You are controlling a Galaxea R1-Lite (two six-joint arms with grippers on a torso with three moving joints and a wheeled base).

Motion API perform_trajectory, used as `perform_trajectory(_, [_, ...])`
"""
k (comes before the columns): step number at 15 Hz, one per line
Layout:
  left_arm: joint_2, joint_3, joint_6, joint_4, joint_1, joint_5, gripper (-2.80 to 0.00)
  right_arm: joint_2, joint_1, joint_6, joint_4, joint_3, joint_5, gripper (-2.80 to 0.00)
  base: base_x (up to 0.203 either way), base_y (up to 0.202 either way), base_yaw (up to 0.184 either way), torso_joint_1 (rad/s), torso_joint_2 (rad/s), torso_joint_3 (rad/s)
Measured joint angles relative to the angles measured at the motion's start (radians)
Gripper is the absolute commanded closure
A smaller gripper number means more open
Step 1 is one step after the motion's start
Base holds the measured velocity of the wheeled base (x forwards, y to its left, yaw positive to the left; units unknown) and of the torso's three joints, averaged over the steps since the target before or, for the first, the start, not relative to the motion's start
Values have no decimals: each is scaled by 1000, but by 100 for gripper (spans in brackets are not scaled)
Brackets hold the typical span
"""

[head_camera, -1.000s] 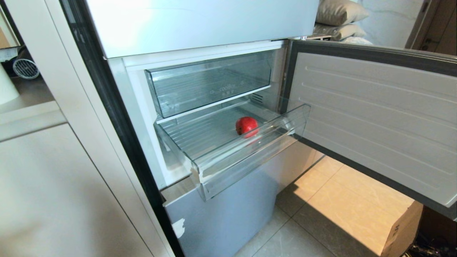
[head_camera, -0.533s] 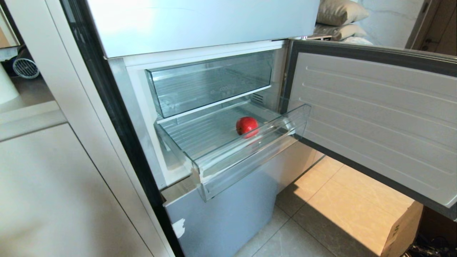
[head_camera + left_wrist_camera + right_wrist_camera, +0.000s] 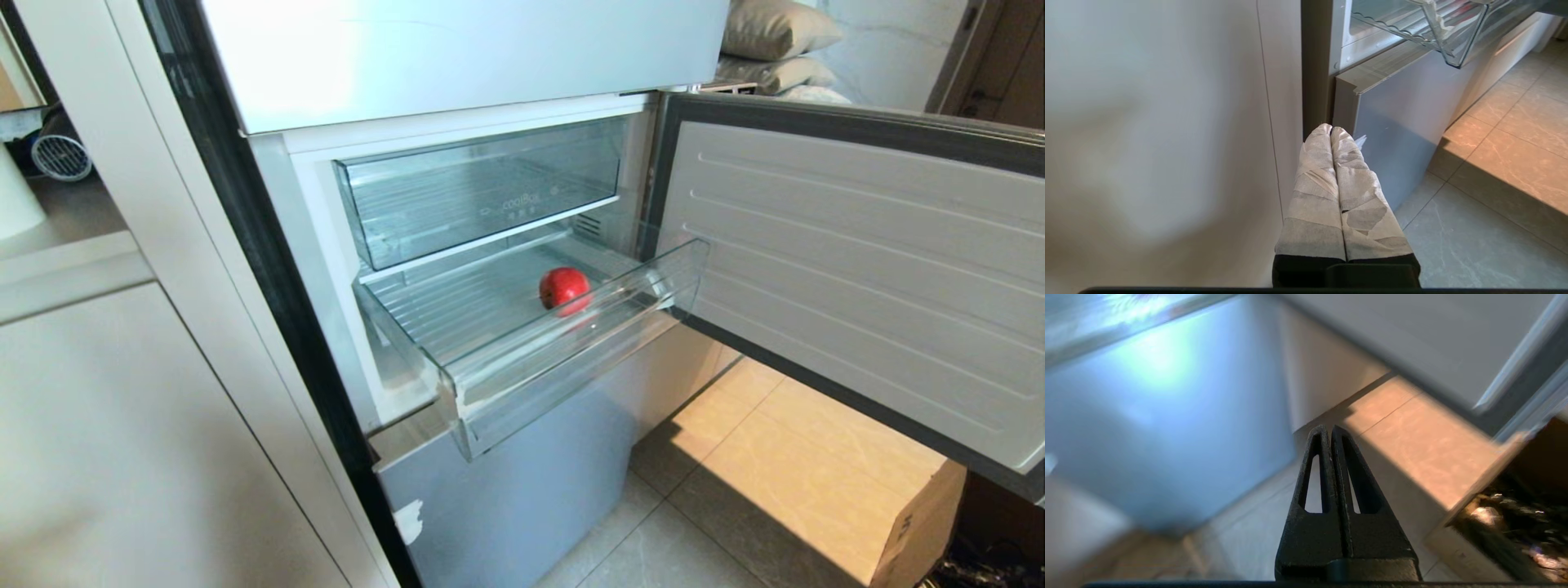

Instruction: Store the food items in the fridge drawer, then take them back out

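A glossy red apple lies on the ribbed floor of the fridge drawer, which is pulled out below the upper bin. Neither arm shows in the head view. My left gripper is shut with nothing in it, its taped fingers pointing at the seam between the cabinet and the fridge, low down; a corner of the drawer juts out above it. In the blurred right wrist view, my right gripper is also shut and empty, low over the tiled floor.
The fridge door stands wide open on the right. Above the drawer sits an upper clear bin, below it a pale-blue bottom panel. A cardboard box stands under the door. White cabinets fill the left.
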Motion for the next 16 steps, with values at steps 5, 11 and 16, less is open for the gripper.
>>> perform_trajectory(5, [0, 0, 0, 0, 0, 0, 0, 220, 122, 73, -131, 25, -20, 0, 0, 0, 0, 0, 0, 0])
perform_trajectory(11, [0, 0, 0, 0, 0, 0, 0, 572, 147, 120, -107, -314, -20, 0, 0, 0, 0, 0, 0, 0])
perform_trajectory(16, [0, 0, 0, 0, 0, 0, 0, 771, 184, 138, 263, -704, -3, 0, 0, 0, 0, 0, 0, 0])
